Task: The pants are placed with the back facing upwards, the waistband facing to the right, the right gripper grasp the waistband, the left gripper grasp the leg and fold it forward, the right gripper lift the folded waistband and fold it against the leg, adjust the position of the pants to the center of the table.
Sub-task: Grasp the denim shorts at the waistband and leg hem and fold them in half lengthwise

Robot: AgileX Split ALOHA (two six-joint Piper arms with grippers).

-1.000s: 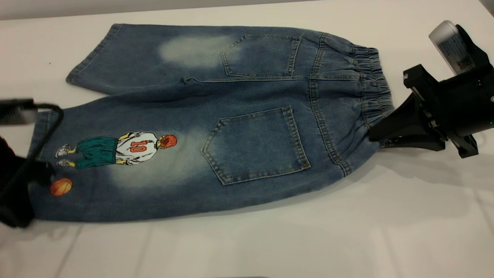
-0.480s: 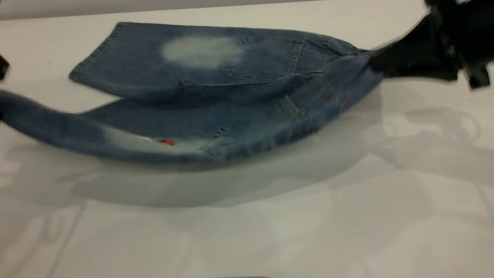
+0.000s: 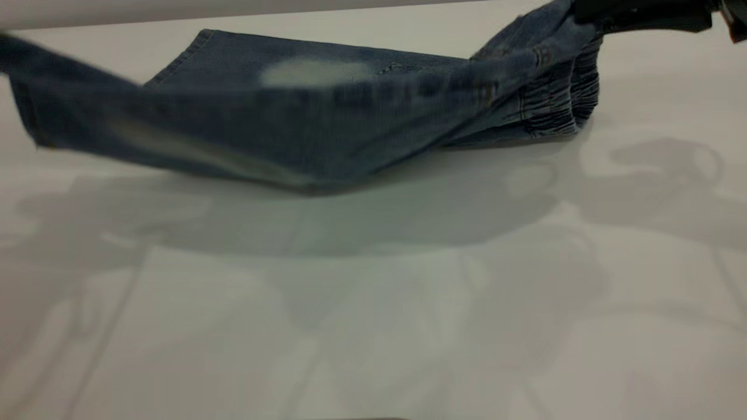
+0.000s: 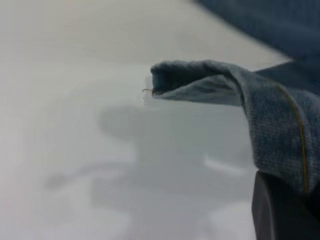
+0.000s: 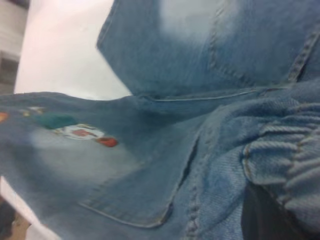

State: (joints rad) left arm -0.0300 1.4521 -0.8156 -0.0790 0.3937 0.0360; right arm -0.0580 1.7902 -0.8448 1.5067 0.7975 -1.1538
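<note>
Right hand [image 3: 589, 17] clamps waistband [image 3: 560, 99]; pants [image 3: 303, 128] show no legible writing.

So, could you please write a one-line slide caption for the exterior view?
Both arms raise one half of the denim pants off the white table, right gripper clamping the waistband.

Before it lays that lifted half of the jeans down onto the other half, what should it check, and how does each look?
1. Right gripper has the waistband: ok, cloth hangs from it.
2. Left gripper has the leg: ok, cloth drapes over a finger, though the gripper is out of the outside view.
3. Near half of the jeans is lifted off the table: ok.
4. Far leg lies flat: ok.
5. Edges will line up: cannot tell, the lifted cloth sags in the middle.
6. Jeans centred on the table: not ok, they sit toward the far edge.
</note>
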